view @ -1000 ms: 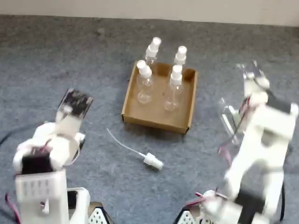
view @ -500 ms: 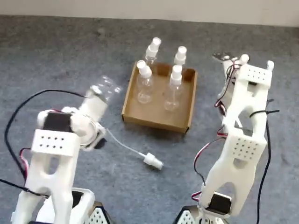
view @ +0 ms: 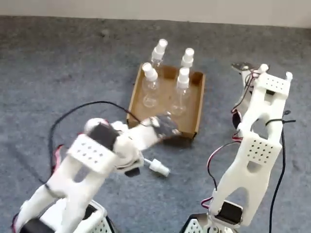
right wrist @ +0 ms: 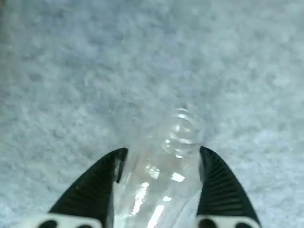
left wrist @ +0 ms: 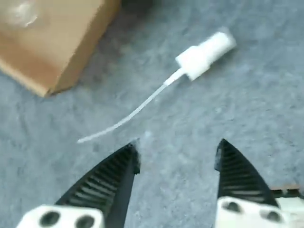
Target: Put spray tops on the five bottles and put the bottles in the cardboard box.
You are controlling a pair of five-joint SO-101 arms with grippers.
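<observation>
L gripper [left wrist: 178, 145] wide open, empty; spray top [left wrist: 205, 52] lies flat on carpet [left wrist: 266, 95], out past the fingertips and not between them; long axis runs diagonal to the jaw gap: white head at far end, thin dip tube trailing back to end near one fingertip; top sits near front corner of cardboard box [left wrist: 57, 42]. L arm is much the nearer. R gripper [right wrist: 162, 151] closed on clear bottle [right wrist: 173, 137], uncapped neck pointing away from jaws, held right of box, well apart from top. Judgement: L needs to centre on the head and pinch across it, not the tube.
</observation>
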